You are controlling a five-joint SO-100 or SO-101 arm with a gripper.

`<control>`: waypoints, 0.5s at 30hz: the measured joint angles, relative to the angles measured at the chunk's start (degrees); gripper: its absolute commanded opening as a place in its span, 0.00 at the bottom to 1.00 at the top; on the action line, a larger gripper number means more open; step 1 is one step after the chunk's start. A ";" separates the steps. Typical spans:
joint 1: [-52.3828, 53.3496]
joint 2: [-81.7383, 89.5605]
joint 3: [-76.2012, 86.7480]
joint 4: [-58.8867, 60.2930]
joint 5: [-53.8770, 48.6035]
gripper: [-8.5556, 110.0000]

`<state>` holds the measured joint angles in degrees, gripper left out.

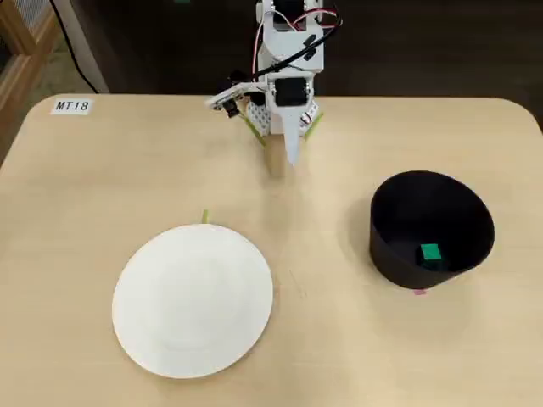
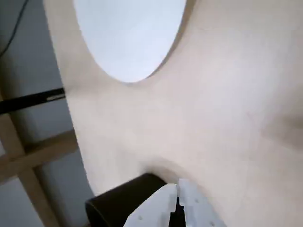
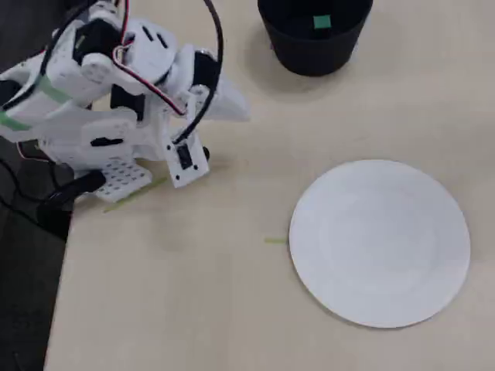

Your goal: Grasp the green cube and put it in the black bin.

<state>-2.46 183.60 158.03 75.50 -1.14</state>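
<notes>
The green cube (image 1: 429, 253) lies inside the black bin (image 1: 383, 246) at the right of the table in a fixed view; it also shows in the bin (image 3: 309, 58) at the top of the other fixed view as a green square (image 3: 322, 22). My white gripper (image 1: 291, 155) is shut and empty, folded back near the arm's base, far from the bin. In the wrist view the closed fingertips (image 2: 178, 189) meet at the bottom edge, with the bin's dark rim (image 2: 123, 198) beside them.
A large white plate (image 1: 193, 298) lies at the front left of the wooden table; it also shows in the wrist view (image 2: 128, 33) and in the other fixed view (image 3: 380, 239). A label (image 1: 71, 106) is stuck at the table's back left corner.
</notes>
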 measured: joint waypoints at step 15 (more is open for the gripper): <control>-0.88 0.00 7.21 0.00 -0.53 0.07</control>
<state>-3.34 183.60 165.23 75.50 -1.67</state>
